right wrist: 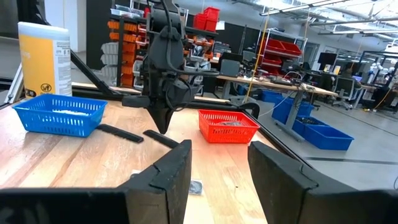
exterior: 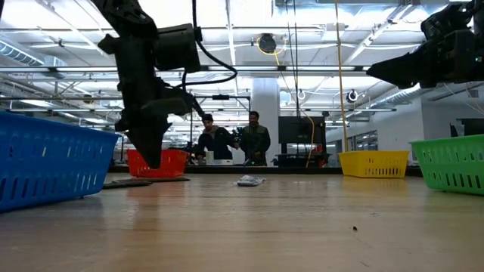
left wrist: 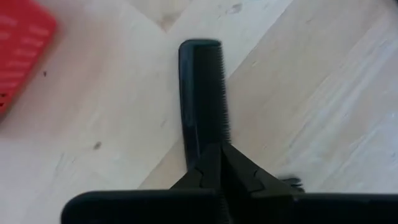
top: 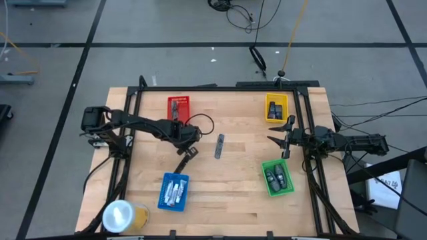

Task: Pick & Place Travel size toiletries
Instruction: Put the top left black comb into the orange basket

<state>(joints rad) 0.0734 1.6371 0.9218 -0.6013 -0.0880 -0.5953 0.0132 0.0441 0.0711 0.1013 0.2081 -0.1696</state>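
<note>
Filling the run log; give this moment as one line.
left gripper: shut, above black comb on table | right gripper: open, empty, waiting by green tray | packet: mid-table

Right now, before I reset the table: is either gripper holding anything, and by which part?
Nothing: the left gripper, jaws shut, hangs above the flat-lying comb; the right gripper is open, empty.

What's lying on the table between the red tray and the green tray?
From above, one small grey packet lies on the bare wood between the red tray and the green tray.
</note>
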